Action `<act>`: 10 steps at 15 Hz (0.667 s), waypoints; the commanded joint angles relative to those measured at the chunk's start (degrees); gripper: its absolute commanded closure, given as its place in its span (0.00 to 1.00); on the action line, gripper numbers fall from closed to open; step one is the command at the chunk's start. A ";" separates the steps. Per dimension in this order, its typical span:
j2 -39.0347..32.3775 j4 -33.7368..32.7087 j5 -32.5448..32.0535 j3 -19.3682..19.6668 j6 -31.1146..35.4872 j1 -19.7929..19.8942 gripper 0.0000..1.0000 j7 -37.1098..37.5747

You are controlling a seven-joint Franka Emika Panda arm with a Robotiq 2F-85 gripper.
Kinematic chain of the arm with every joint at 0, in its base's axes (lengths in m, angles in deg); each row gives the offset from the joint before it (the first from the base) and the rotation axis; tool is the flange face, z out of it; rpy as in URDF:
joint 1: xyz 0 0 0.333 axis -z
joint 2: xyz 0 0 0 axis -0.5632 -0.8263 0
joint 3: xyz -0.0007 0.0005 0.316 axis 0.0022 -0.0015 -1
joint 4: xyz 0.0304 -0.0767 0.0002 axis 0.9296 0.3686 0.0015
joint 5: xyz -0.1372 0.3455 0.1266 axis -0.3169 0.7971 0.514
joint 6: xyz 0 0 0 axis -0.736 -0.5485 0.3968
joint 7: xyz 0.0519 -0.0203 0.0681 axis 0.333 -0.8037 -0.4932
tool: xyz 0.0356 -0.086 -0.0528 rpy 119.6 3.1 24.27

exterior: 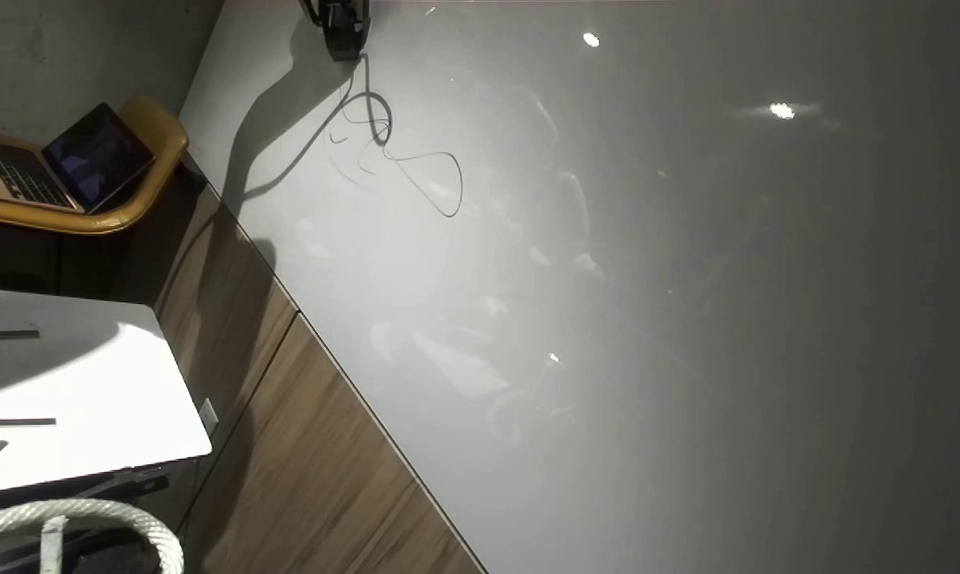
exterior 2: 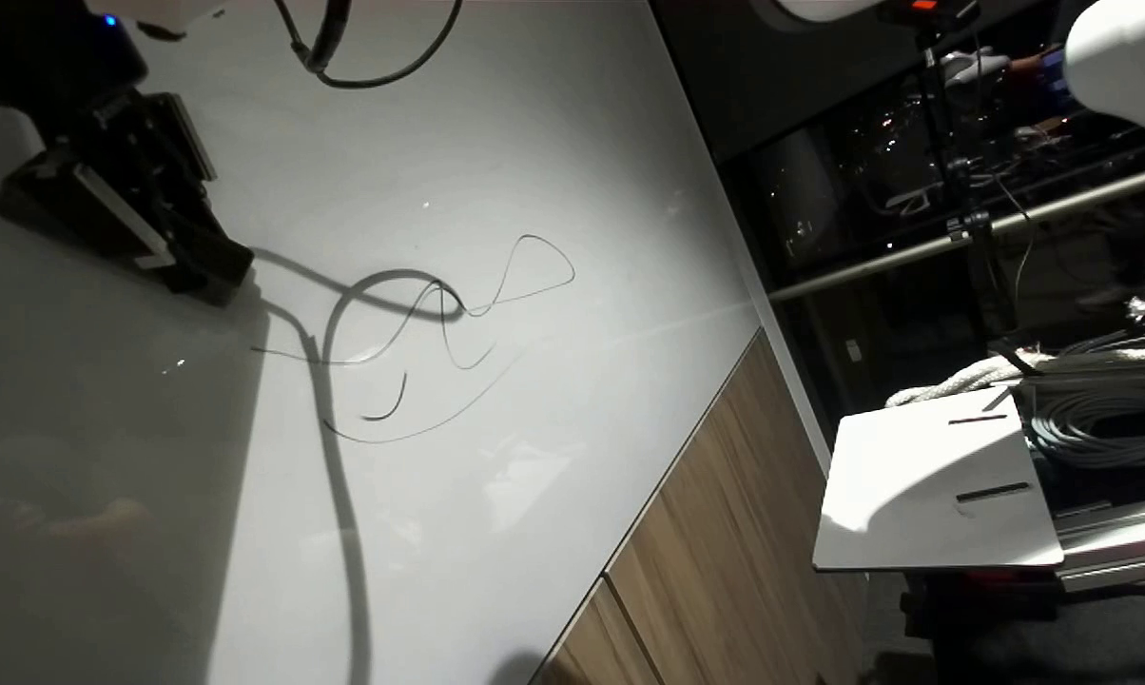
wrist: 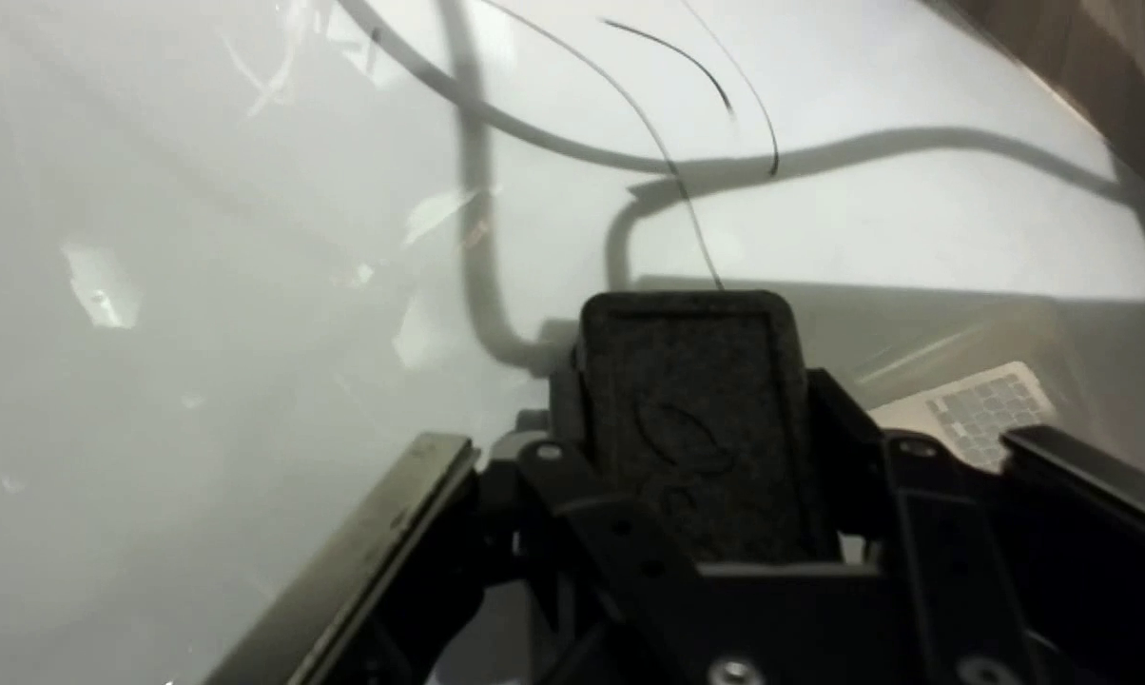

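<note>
A dark rectangular block (wrist: 691,419) with a faint leaf-like mark on its face sits between the fingers of my gripper (wrist: 701,433), which is shut on it. The fingers press on its two sides in the wrist view. In an exterior view the block (exterior 2: 213,266) points down toward the white surface (exterior 2: 496,457); whether it touches cannot be told. Beside it run thin dark curved lines (exterior 2: 404,398), some looping, on that surface. My gripper and the block (exterior: 346,36) show only at the top edge of an exterior view.
Broad grey looping shadows cross the surface. Wood panels (exterior: 352,462) lie below its edge. A laptop (exterior: 97,159) rests on a tan chair (exterior: 149,135). Nearby are a white slotted board (exterior 2: 924,485), rope (exterior 2: 962,376) and coiled cable (exterior 2: 1100,433). A black cable (exterior 2: 382,82) hangs near the arm.
</note>
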 commanded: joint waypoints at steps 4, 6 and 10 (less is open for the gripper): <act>4.71 0.40 0.84 -0.23 -9.04 -1.42 0.69 -2.11; 6.27 0.77 0.87 -0.45 -11.95 -2.35 0.69 -2.23; 8.73 1.53 2.14 -1.70 -21.10 -3.48 0.69 -2.23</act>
